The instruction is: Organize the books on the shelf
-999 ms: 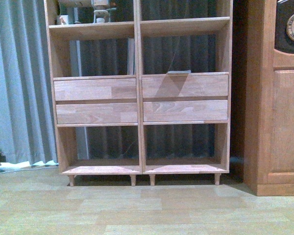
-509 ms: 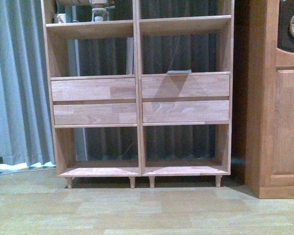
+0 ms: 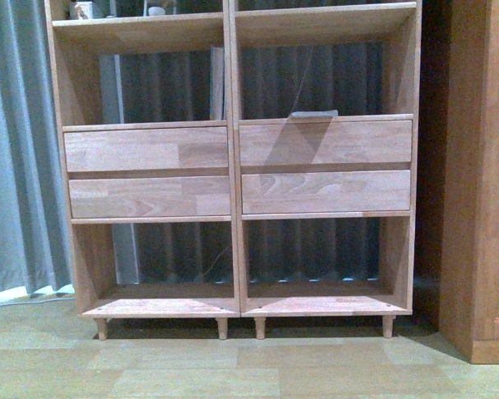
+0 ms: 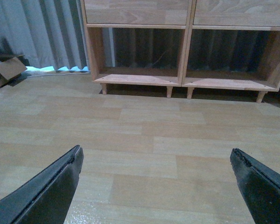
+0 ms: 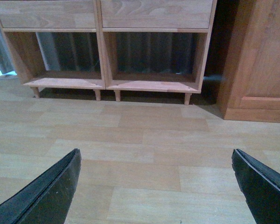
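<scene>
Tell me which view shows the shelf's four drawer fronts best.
Front view: all four drawer fronts sit whole and square-on. Both wrist views catch only the lower pair, cut off by the frame edge.

light wood shelf [image 3: 233,218] on short legs, four drawer fronts shut, thin pale book [image 3: 219,83] upright left of divider, greyish book [image 3: 313,115] flat above right drawers

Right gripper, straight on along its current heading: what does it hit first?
Probably the bare wood floor, short of the shelf; the open right gripper tilts down at it. Nothing else lies between. Depth is unclear.
</scene>
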`<state>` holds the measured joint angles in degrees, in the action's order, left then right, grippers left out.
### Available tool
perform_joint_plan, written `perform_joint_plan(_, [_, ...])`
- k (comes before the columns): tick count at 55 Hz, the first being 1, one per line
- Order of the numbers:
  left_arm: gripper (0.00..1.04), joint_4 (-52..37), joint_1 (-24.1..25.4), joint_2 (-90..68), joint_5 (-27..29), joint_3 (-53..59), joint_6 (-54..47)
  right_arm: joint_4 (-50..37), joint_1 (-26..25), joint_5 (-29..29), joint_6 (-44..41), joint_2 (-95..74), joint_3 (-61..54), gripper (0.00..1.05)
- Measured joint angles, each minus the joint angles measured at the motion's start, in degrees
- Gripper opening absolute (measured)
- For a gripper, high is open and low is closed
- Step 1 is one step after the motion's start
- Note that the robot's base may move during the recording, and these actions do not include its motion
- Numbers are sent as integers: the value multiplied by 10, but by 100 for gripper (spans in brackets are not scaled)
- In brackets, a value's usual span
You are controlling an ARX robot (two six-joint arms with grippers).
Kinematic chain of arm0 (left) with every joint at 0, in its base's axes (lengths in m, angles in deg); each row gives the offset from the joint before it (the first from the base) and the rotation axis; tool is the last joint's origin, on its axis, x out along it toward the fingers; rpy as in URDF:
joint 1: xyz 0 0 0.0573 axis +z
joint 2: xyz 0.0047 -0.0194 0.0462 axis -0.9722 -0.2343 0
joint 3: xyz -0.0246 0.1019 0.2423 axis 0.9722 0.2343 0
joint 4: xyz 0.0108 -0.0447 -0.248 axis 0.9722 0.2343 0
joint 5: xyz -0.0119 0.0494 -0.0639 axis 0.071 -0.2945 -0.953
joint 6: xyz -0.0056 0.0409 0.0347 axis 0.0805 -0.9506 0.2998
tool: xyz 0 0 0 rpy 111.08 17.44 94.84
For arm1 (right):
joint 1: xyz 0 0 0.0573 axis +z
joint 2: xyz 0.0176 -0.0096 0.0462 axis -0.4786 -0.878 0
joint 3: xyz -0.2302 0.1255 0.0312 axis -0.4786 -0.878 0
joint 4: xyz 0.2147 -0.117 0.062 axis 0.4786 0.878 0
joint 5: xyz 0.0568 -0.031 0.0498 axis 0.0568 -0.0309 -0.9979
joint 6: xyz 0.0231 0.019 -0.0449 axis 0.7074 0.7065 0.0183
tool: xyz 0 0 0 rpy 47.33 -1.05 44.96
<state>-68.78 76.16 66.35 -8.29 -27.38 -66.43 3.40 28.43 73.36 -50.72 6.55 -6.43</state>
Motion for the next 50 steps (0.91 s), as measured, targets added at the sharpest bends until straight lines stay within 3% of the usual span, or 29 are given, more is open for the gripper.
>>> perform_joint_plan(50, [97, 0, 0, 0, 0, 0, 0, 0, 0, 0, 0, 0, 0, 98])
